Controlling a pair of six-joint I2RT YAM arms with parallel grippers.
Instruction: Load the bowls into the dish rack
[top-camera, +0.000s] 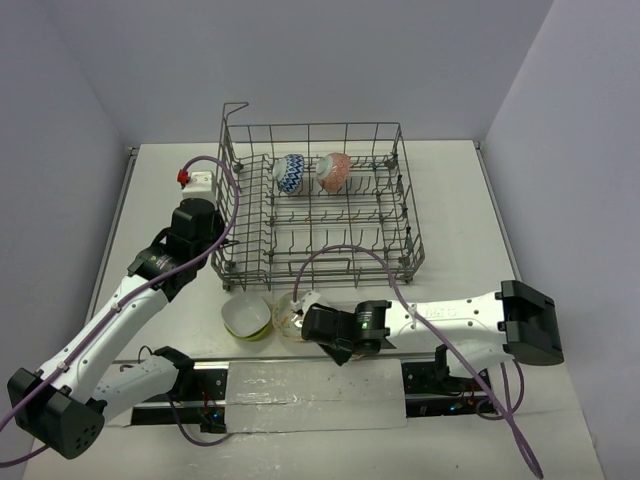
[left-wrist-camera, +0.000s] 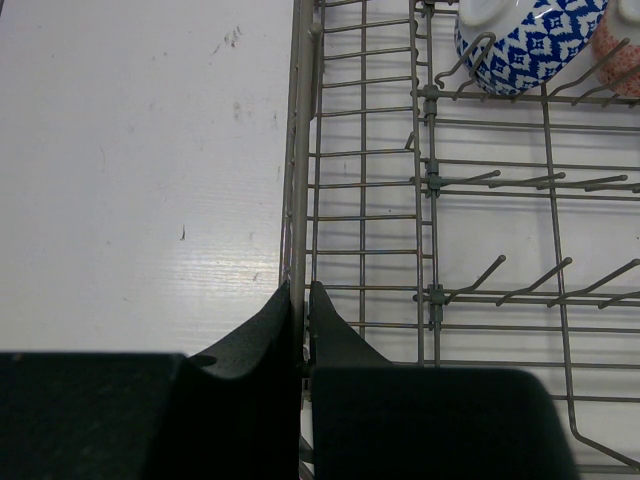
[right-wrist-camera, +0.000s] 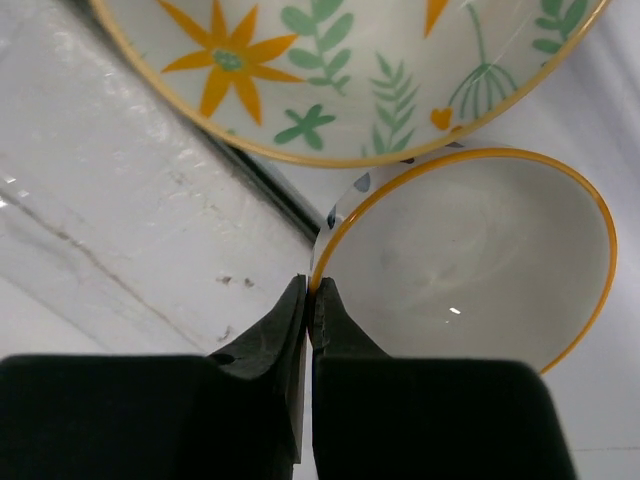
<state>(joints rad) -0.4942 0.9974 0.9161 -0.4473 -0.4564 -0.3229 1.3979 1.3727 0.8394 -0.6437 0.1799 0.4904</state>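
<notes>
White table (top-camera: 470, 200), plain lavender-grey walls (top-camera: 350, 60), even light, possibly overhead

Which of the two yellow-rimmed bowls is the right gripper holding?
The round ceramic bowl with the plain white inside: the right gripper is shut on its rim. The bowl painted with orange flowers and green leaves lies beyond it.

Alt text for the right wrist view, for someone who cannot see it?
The right gripper is shut on the near rim of a white bowl with a yellow-orange edge. A floral bowl, orange flowers and green leaves inside, fills the top of the frame just beyond it; white table shows at left.
</notes>
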